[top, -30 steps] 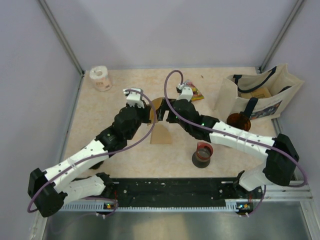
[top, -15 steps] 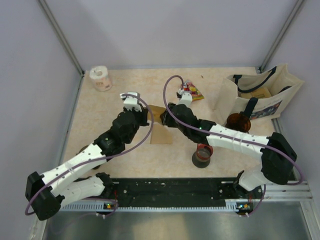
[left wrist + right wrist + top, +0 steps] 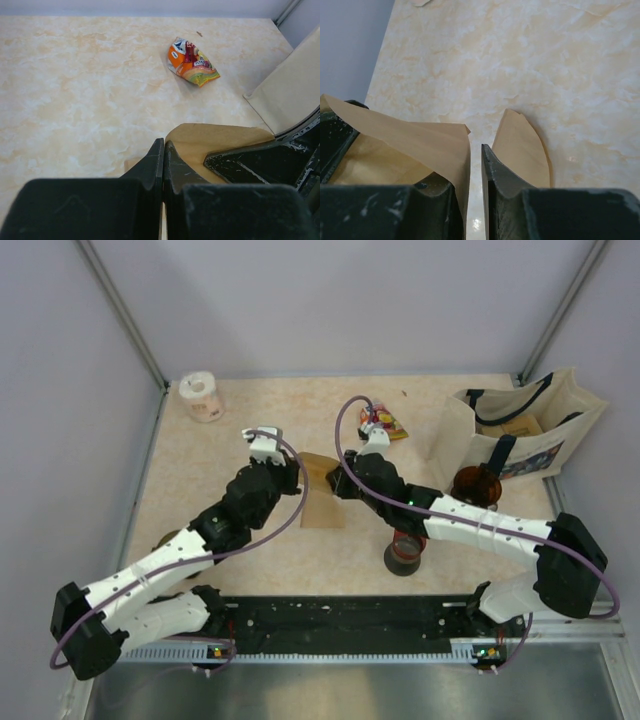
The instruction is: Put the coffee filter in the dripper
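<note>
A tan paper coffee filter (image 3: 318,464) hangs between my two grippers above the middle of the table. My left gripper (image 3: 296,473) is shut on its edge; in the left wrist view the fingers (image 3: 163,145) meet with a thin strip of paper between them and the filter (image 3: 215,140) spreads to the right. My right gripper (image 3: 335,480) stands at the filter's other side. In the right wrist view its jaws (image 3: 476,147) keep a narrow slit, with the filter (image 3: 420,145) draped over the left finger. The brown dripper (image 3: 477,483) stands far right, beside the bag.
A second tan paper (image 3: 323,508) lies flat on the table under the grippers. A black cup with a red rim (image 3: 405,550) stands below the right forearm. A canvas bag (image 3: 520,425) sits at the back right, a snack packet (image 3: 383,423) behind the grippers, a white roll (image 3: 202,397) back left.
My right gripper's jaws have narrowed from wide apart to a thin slit around the filter's wall. Both wrists have shifted slightly; the left gripper has stayed shut on the filter.
</note>
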`<state>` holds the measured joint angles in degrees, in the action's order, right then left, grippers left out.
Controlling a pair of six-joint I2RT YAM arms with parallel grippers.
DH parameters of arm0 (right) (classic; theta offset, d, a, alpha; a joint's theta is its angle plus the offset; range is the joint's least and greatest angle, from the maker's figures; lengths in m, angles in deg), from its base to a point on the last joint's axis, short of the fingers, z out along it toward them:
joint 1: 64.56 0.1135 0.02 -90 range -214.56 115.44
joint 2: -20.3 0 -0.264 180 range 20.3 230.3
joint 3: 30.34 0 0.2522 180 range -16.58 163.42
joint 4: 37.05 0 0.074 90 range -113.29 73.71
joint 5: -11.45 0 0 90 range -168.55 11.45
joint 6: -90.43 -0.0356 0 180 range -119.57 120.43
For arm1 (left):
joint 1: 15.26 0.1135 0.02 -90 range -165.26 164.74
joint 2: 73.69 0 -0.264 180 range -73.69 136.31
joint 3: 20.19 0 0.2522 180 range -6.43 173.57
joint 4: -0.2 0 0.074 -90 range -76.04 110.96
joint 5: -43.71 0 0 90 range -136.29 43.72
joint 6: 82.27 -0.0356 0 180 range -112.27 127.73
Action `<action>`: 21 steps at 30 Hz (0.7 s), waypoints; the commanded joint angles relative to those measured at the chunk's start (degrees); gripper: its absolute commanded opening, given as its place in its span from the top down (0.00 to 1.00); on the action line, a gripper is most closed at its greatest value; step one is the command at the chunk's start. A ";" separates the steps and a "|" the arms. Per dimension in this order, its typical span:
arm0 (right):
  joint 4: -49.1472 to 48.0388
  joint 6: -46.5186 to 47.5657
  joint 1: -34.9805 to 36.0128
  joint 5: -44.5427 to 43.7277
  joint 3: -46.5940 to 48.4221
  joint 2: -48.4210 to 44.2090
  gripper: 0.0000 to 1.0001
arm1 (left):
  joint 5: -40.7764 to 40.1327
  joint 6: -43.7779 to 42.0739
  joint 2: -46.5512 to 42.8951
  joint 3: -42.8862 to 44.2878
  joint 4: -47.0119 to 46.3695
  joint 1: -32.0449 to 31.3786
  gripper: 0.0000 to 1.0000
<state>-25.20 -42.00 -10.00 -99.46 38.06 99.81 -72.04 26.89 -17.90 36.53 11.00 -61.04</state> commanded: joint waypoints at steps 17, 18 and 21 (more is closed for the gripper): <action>3.49 4.91 -0.60 -2.38 2.50 -3.30 0.57 | 3.79 0.71 4.24 1.42 -4.43 0.78 1.00; 3.32 4.91 -0.51 -2.56 2.41 -3.48 0.56 | 3.70 0.71 4.59 1.69 -4.25 0.87 1.00; 3.23 5.26 -0.60 -2.73 2.58 -3.48 0.57 | 3.96 0.97 5.03 1.78 -4.51 0.87 1.00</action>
<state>-21.07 -38.00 -10.34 -100.60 38.62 98.39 -66.93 27.33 -13.33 36.53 8.55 -60.32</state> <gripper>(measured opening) 0.435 0.012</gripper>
